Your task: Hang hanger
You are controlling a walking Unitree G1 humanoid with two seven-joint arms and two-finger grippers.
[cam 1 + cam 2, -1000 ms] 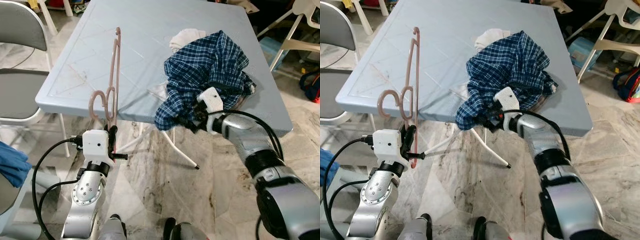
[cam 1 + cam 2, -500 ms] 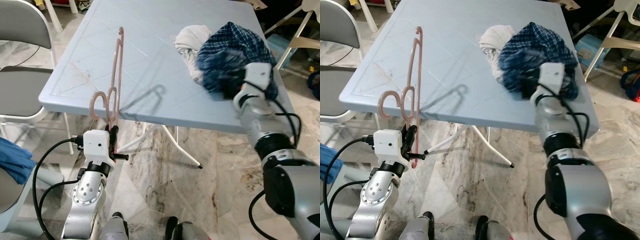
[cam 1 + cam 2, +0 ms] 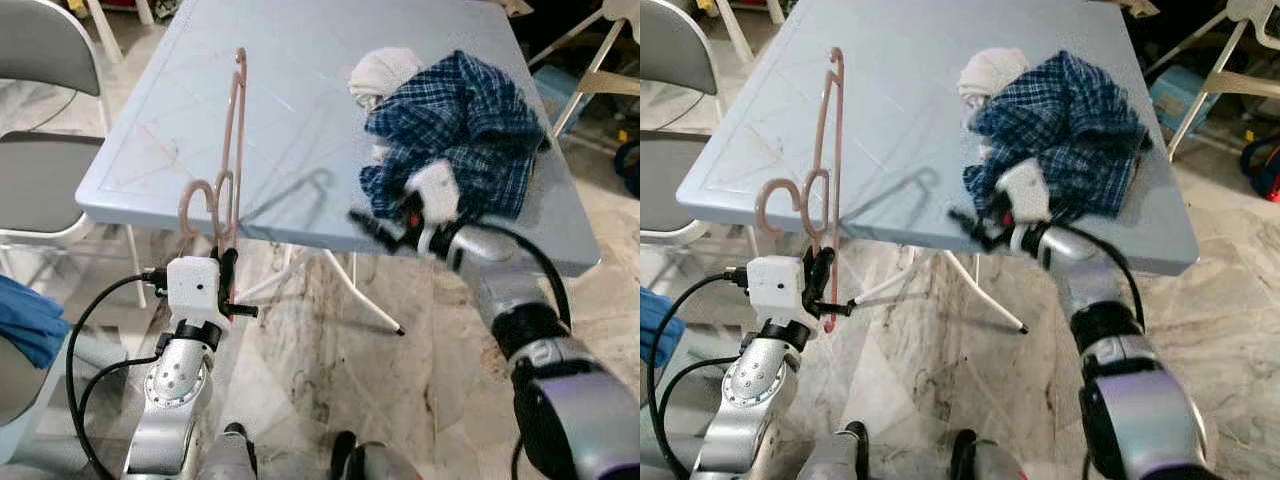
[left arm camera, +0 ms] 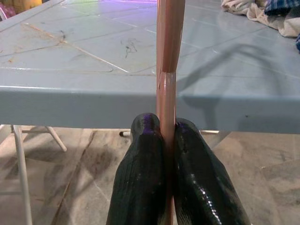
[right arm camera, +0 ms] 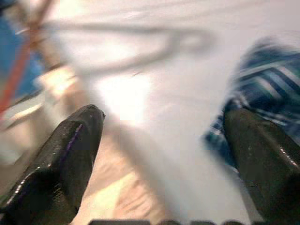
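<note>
1. Since half a second ago, the right gripper (image 3: 372, 226) has moved from above the blue table (image 3: 180, 150) to its near edge, below the plaid shirt (image 3: 465, 125).
2. Right eye view: the pink hanger (image 3: 820, 170) stands upright before the table's edge, long axis vertical, hook toward the robot's left.
3. Left wrist view: the left gripper (image 4: 166, 136) is clamped on the hanger's bar.
4. Right wrist view: blurred; its fingers (image 5: 61, 164) are spread wide and hold nothing.

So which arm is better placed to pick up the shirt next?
Right: its open pincer sits beside the blue checked shirt, while the left pincer is shut on the pink plastic hanger.
</note>
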